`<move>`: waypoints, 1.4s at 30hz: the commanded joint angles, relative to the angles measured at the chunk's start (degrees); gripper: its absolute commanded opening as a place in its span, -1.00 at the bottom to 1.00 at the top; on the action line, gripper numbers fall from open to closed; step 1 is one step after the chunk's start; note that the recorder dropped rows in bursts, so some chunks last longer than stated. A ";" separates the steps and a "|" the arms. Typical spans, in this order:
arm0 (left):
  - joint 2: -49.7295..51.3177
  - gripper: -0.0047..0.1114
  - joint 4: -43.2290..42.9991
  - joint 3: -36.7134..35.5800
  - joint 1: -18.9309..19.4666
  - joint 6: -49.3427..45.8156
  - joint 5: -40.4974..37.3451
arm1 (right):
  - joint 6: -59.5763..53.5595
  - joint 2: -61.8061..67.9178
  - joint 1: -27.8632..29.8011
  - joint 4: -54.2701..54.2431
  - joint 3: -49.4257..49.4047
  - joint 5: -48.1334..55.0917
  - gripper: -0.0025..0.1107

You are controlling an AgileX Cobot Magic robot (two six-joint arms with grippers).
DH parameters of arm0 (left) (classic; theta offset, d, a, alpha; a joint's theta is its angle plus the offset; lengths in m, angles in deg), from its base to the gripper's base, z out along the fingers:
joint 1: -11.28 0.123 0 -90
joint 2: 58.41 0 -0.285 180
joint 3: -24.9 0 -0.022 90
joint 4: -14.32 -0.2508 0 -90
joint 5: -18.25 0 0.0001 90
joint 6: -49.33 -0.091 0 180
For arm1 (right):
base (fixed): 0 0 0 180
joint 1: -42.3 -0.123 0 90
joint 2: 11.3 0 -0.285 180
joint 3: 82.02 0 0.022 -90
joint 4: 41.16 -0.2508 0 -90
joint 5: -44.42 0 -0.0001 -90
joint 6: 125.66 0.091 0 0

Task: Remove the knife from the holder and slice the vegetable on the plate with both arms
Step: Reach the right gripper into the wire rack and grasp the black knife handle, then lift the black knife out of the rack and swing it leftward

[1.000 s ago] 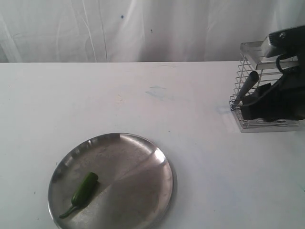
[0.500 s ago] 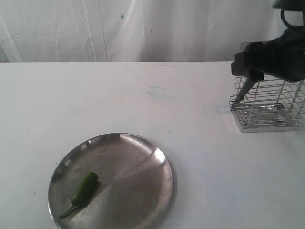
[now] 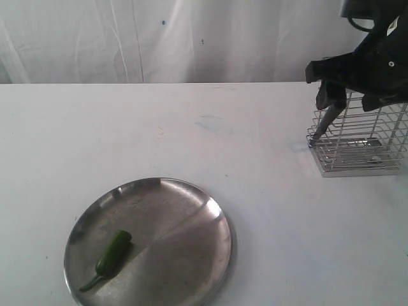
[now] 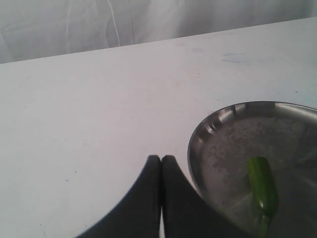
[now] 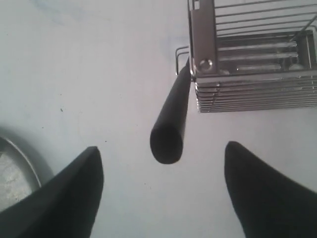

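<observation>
R gripper (image 5: 163,151), jaws wide, empty, straddles knife (image 5: 171,119) in wire holder (image 5: 247,94); off-centre closure could jam blade, topple holder. L gripper (image 4: 161,166) pinched shut, empty.

White tabletop (image 3: 191,127), faint blue smudges; wrinkled white curtain (image 3: 159,38) behind; soft even light.

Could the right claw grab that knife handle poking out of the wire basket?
Probably yes: the right gripper stands open with the knife handle lined up in its gap, and nothing visible blocks the way.
</observation>
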 commanded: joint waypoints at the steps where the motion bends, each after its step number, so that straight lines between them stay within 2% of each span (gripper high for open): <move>1: -0.27 -0.92 0.48 -0.23 -0.38 0.35 0.14 | -1.29 2.75 0.03 -0.48 0.42 -0.82 0.18; 11: -0.27 -0.92 0.48 -0.23 -0.38 0.35 0.14 | -0.93 6.84 0.03 0.61 0.42 -5.89 0.16; 16: -0.27 -0.92 0.48 -0.23 -0.38 0.35 0.14 | 0.86 8.78 0.03 0.61 0.42 -7.23 0.08; 21: -0.27 -0.92 0.48 -0.23 -0.38 0.35 0.14 | 4.97 9.01 0.03 1.97 0.42 -10.25 -0.13; 34: -0.27 -0.92 0.48 -0.23 -0.38 0.35 0.14 | 5.34 9.01 0.03 5.45 0.42 -8.95 -0.94; 42: -0.27 -0.92 0.48 -0.23 -0.38 0.35 0.14 | 5.34 7.18 0.03 5.45 0.42 -8.38 -0.96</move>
